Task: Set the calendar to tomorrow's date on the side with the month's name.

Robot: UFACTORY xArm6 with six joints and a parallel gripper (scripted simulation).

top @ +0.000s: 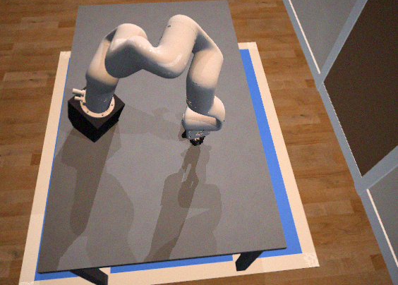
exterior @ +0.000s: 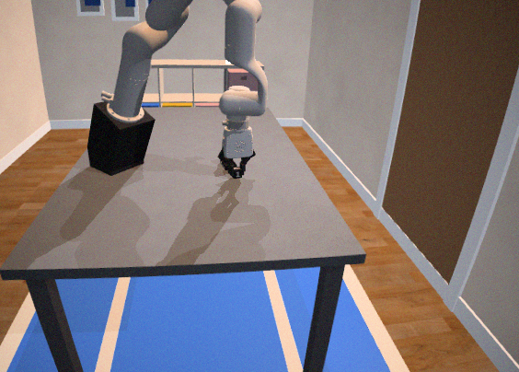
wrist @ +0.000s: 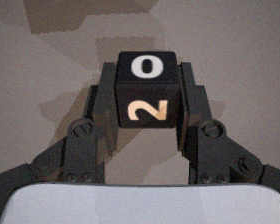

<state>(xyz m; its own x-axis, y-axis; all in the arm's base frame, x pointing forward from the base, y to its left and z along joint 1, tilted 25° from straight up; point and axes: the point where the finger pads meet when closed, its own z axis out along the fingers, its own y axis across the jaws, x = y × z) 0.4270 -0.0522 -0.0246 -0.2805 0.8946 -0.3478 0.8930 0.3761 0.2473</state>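
Observation:
My gripper (wrist: 145,99) is shut on a black number cube (wrist: 145,96). In the wrist view the cube shows a white 0 on its far face and a cream 2, lying on its side, on the face toward the camera. In the exterior view the gripper (exterior: 236,170) points straight down, with the cube (exterior: 236,173) at or just above the grey table top, right of the table's middle. In the top view the gripper (top: 197,140) is mostly hidden under the wrist. No tray, month block or second cube shows in any view.
The arm's black base block (exterior: 120,138) (top: 94,116) stands at the table's far left. A shelf with boxes (exterior: 202,80) stands against the back wall. A wall with a brown panel (exterior: 455,120) runs along the right.

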